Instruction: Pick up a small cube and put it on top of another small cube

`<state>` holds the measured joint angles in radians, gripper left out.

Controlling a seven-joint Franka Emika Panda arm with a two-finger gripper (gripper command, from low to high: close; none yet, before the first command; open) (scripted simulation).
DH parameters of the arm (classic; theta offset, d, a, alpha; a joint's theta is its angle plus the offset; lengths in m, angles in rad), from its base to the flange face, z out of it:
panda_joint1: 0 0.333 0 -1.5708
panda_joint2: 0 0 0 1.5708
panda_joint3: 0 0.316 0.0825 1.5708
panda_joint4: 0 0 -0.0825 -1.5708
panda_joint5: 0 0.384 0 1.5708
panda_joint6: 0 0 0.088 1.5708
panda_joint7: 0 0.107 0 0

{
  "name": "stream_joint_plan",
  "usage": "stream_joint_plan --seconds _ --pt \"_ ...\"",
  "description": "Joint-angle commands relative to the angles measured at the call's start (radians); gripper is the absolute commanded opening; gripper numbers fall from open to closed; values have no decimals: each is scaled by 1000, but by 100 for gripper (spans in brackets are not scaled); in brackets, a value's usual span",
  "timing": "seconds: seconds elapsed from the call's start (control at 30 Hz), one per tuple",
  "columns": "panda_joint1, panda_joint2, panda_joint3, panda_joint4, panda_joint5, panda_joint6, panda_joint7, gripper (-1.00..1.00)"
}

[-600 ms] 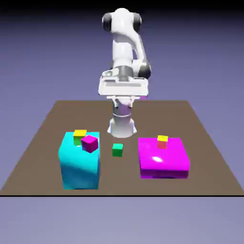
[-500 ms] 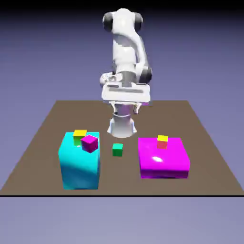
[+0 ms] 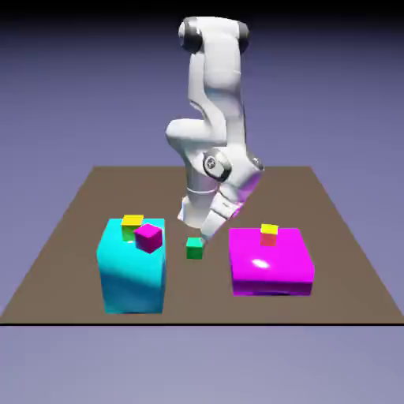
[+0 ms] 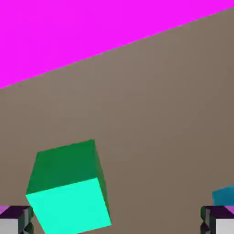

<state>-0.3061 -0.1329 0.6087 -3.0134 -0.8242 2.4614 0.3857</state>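
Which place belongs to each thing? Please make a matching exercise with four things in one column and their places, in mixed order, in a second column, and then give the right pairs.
Things:
1. small green cube
2. small magenta cube
3. hand
4. red cube with yellow top

Places:
A. on the flat magenta block
B. on the table, between the two big blocks
C. just above the green cube, low over the table
D. on the cyan block, at its top front edge

Pairs: 1-B, 2-D, 3-C, 4-A
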Motion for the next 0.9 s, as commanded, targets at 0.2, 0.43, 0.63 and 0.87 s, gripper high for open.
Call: stream_joint_plan --seconds 0.2,0.43,0.63,0.87 --pt "-28 169 -80 49 -261 -14 180 0" --pt "-59 354 -168 104 -547 -30 379 0" --pt "-41 242 -114 71 -374 -20 258 -100" --pt "-8 45 -21 13 -69 -4 48 -100"
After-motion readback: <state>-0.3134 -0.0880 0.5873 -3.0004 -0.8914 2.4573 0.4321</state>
